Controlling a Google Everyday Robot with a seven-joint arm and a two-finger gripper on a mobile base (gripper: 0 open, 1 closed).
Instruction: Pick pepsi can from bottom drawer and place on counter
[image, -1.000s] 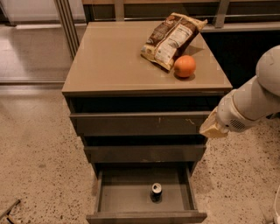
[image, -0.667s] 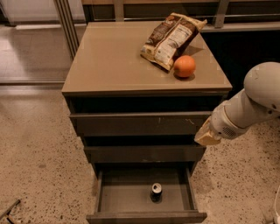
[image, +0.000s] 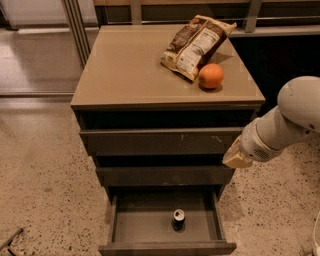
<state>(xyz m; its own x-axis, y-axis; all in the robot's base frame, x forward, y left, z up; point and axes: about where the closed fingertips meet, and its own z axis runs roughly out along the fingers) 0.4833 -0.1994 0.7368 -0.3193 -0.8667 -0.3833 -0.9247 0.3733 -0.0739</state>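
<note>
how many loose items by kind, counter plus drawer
cans: 1, the pepsi can in the bottom drawer
fruit: 1, the orange on the counter
bags: 1, the snack bag beside it
total: 3
The gripper is right of the middle drawer.

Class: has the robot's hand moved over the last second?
Yes. The hand has dropped, from beside the top drawer front toward the middle drawer.

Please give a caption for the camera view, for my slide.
Gripper right of the cabinet; pepsi can upright in open bottom drawer; orange and snack bag on counter.
</note>
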